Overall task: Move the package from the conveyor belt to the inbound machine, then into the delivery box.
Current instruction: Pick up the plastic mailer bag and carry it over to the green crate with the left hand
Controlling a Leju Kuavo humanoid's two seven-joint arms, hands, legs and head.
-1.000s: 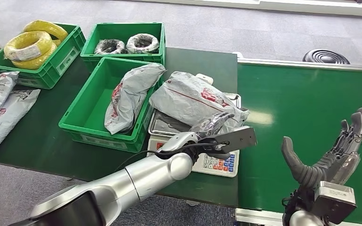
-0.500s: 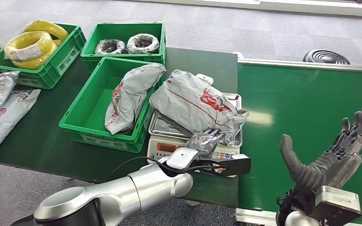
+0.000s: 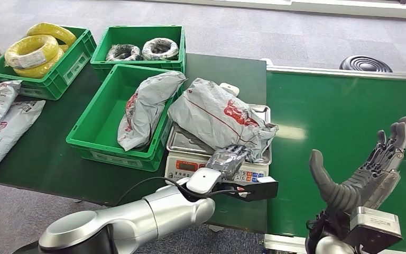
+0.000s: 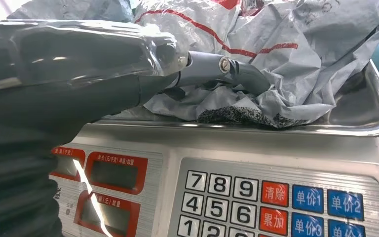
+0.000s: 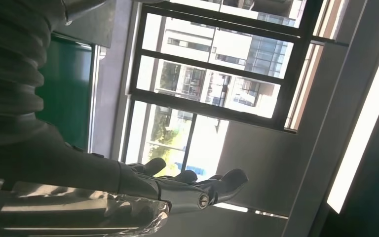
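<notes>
Lifting the package [image 3: 218, 117] off the scale [image 3: 215, 168] and over to the green bin [image 3: 97, 117] being, by the look of it, the step in hand. Getting the left hand [image 3: 229, 159] well over the near crumpled edge before closing, taking hold of a thick fold rather than loose film, lifting straight up so as not to drag the steel tray [image 4: 368, 106].

Lying just beyond and above the left hand, resting across the tray, its near folds touching or almost touching the fingers [image 4: 237, 74] in the left wrist view. Fingers curling toward the plastic; whether pinching it or merely brushing it, impossible to tell.

Holding nothing in the right hand [image 3: 367, 172], raised palm-up over the conveyor belt [image 3: 338, 116], fingers spread apart, well off to the package's right side.
</notes>
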